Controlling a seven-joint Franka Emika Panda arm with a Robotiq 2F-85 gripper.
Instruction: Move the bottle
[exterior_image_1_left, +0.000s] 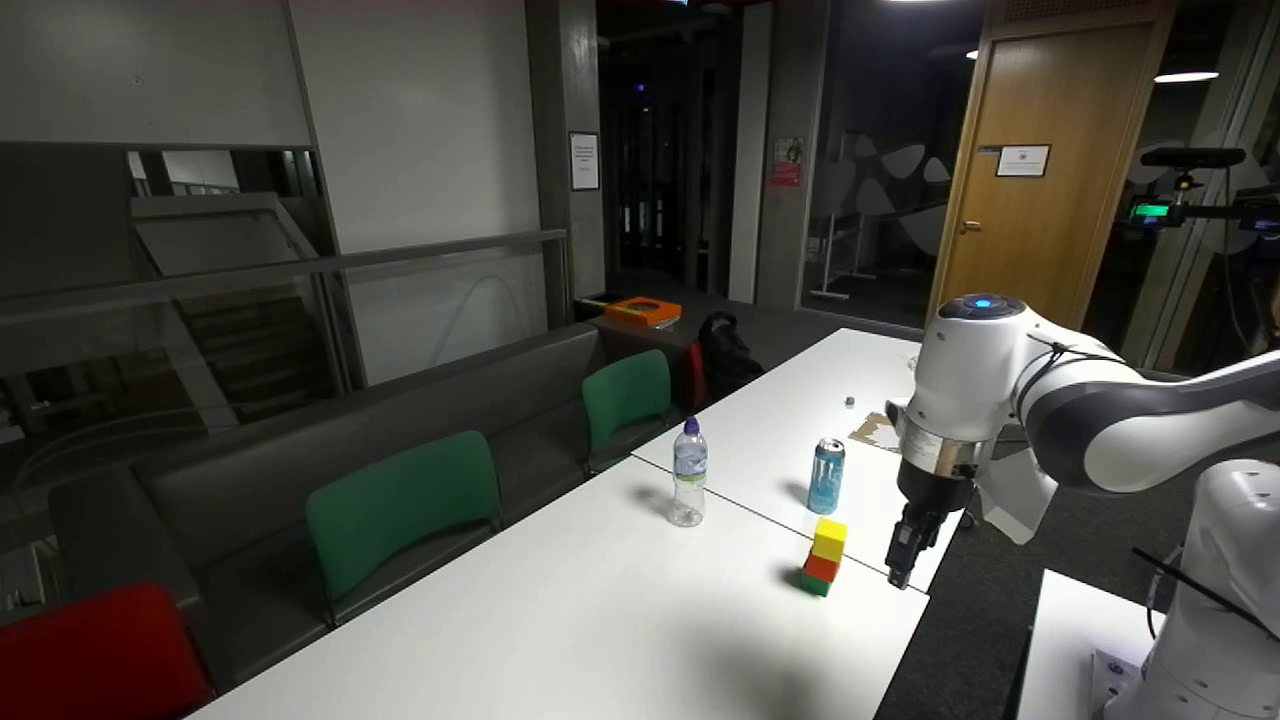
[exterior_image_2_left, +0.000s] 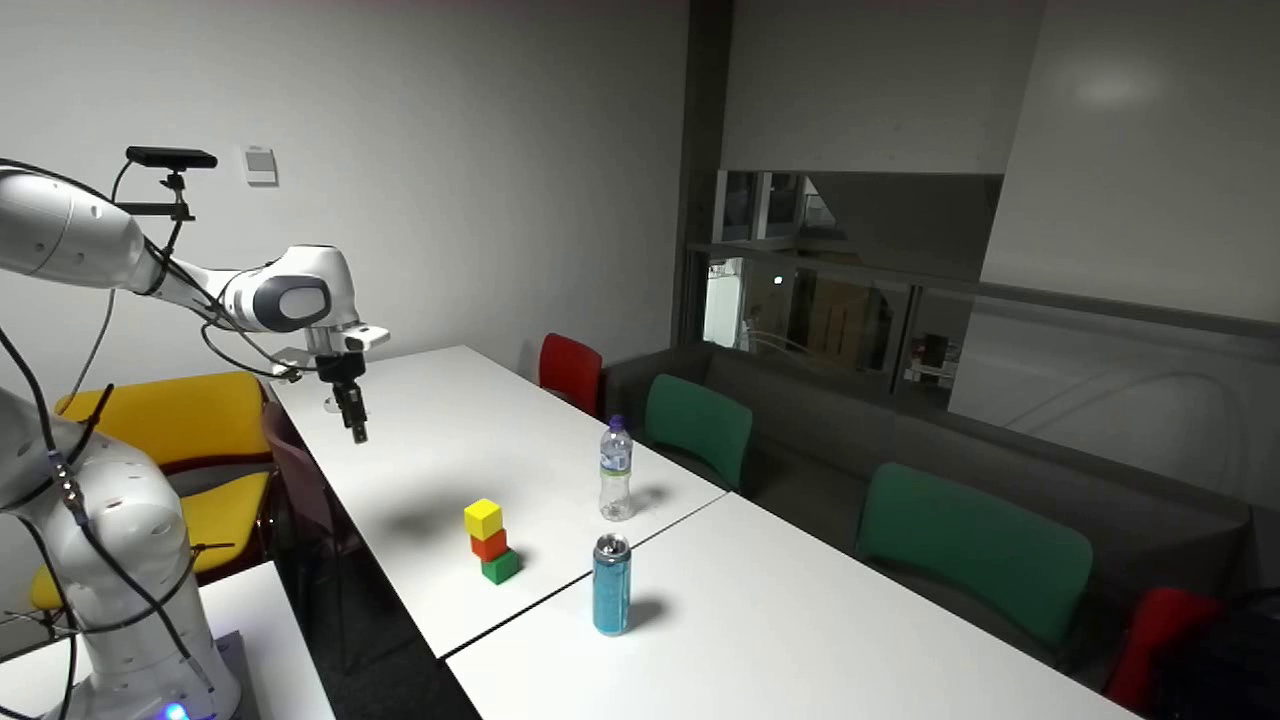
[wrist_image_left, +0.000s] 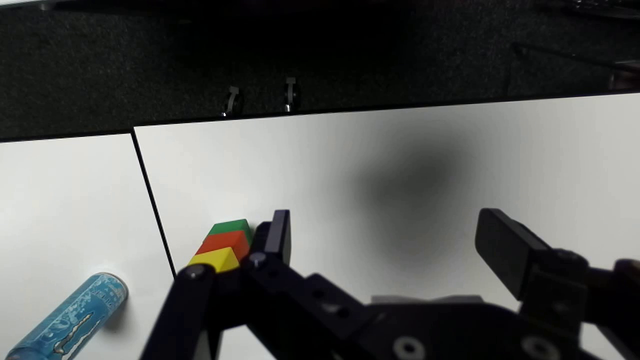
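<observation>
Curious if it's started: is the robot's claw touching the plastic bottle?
Apart: in an exterior view, white tabletop shows between the gripper and plastic bottle.

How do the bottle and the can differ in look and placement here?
The bottle is mostly see-through; the can is opaque blue. The bottle is taller and capped; the can is shorter, with a bare metal top. The bottle and the can stand on opposite sides of the table seam. Both stand upright, ungripped.

Bottle and blocks across table seam from can
</observation>
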